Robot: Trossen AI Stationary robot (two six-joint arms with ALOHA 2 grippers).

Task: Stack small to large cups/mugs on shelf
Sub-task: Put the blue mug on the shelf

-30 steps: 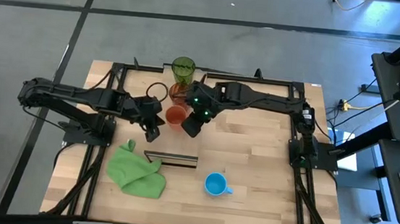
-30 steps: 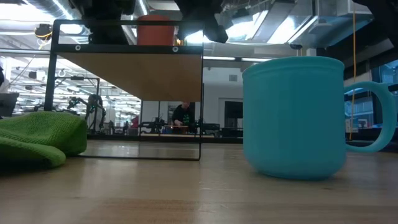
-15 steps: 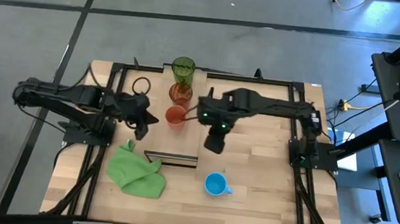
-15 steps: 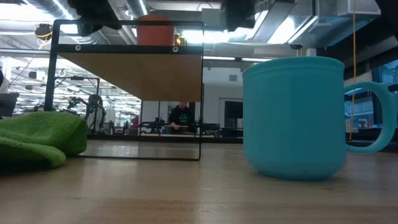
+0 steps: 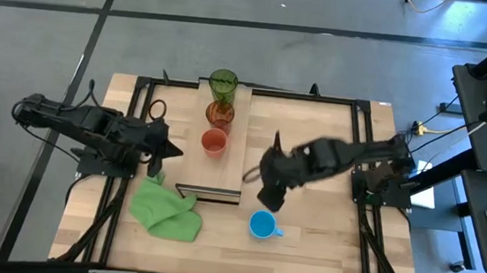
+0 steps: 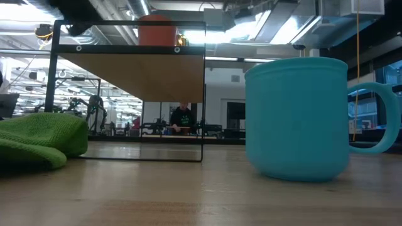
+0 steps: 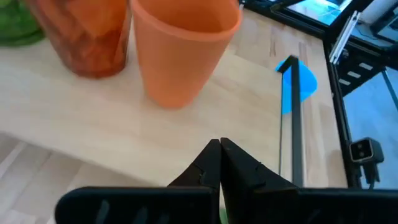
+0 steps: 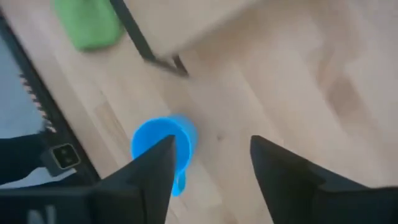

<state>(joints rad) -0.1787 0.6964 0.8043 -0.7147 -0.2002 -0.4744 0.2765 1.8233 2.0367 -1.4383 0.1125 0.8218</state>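
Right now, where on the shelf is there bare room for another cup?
The pale wooden shelf is bare from the small red cup to its front edge. Its back end is crowded: green tumbler, red-orange tumbler.

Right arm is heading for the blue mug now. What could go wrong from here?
1. The blue mug lies on the table, off the shelf; the open right gripper may nudge it away instead of straddling it.
2. Three cups already line the shelf; the small red cup stands nearest the free end, so a careless placement might topple it.
3. The green cloth lies close by.
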